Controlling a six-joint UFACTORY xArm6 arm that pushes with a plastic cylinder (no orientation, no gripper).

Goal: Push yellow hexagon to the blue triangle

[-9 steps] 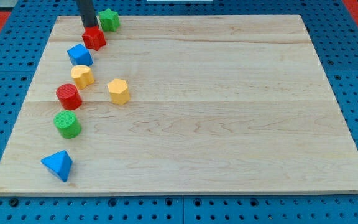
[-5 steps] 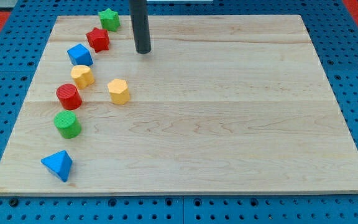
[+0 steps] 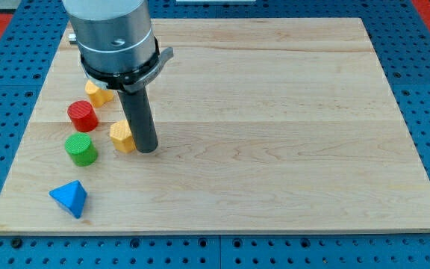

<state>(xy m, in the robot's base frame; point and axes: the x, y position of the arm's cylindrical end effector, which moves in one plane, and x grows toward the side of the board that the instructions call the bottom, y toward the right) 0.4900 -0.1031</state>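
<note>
**Yellow hexagon and blue triangle**

I see the yellow hexagon (image 3: 122, 137) lying flat on the surface, left of centre, partly hidden by the rod at its right side. The blue triangle (image 3: 69, 198) sits well apart, toward the view's bottom left corner

Pale, smooth-grained wood for the board (image 3: 275, 112); matt plastic-looking yellow hexagon (image 3: 122, 137); brushed grey metal on the arm housing (image 3: 110, 33).

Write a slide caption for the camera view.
My tip presses the yellow hexagon from its right, toward the blue triangle.
</note>
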